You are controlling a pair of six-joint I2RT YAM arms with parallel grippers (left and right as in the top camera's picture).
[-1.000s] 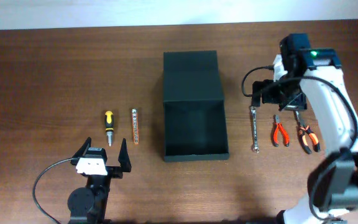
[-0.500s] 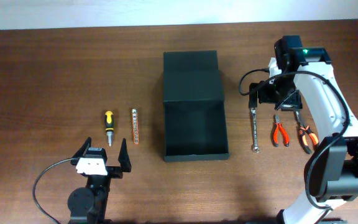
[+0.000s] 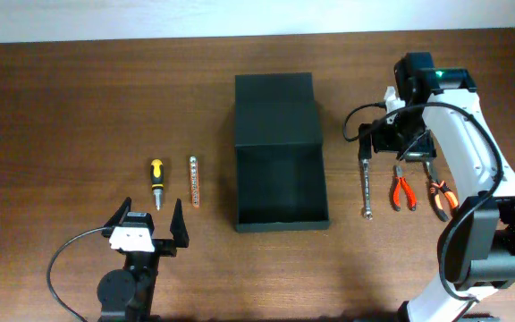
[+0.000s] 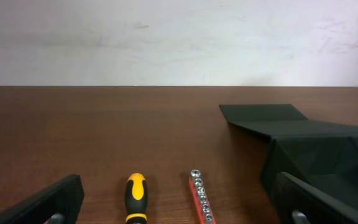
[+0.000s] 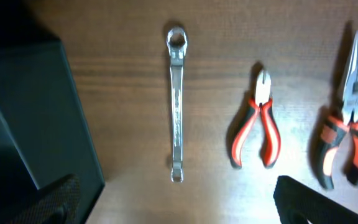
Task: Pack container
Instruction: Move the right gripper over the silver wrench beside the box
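Left tool (image 3: 148, 222) near the screwdriver (image 3: 156, 182) and right tool (image 5: 176, 186) above the wrench (image 5: 176, 106) both spread wide, holding nothing; container (image 3: 275, 107) open mid-surface (image 3: 79, 107) between them.

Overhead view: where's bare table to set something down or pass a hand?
Free: wooden table left of the yellow-handled screwdriver, and the lane between the red bit strip and the open black cardboard box. Crowded: right of the box, where silver wrench, red cutters and orange pliers lie close together.

Overhead looks down at a slant; all views share the container (image 3: 280, 152).
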